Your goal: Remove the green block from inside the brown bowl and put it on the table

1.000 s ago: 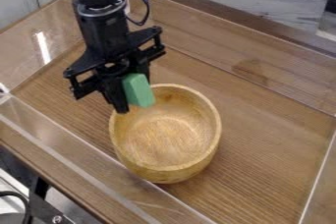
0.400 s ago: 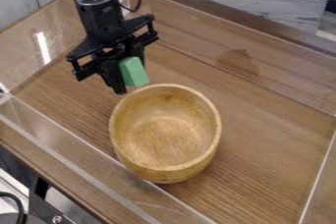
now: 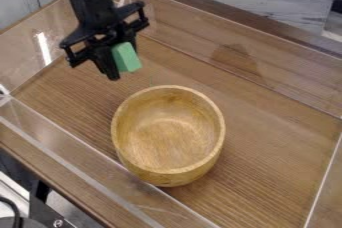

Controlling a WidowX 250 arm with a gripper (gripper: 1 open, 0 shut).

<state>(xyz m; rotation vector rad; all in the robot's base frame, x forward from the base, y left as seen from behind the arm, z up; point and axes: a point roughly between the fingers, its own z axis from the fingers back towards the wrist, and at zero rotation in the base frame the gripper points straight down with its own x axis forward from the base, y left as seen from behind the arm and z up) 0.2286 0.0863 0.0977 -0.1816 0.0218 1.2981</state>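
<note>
While the pincer [image 3: 114,65] is clamped on the block, these entries stand:
Block [image 3: 127,57]: one, green, flat bar, held tilted, beyond the bowl toward the clear wall.
Pincer: one, black, closed on the block.
Bowl [image 3: 167,140]: one, round, light brown, upright on the table, nothing inside.
Table [image 3: 274,142]: one, wood-grain, brown, bearing the bowl.
Cable [image 3: 16,212]: black, lower left corner.

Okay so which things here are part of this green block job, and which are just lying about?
Part of the job:
- green block
- brown bowl
- gripper
- table

Just lying about:
- black cable
</note>
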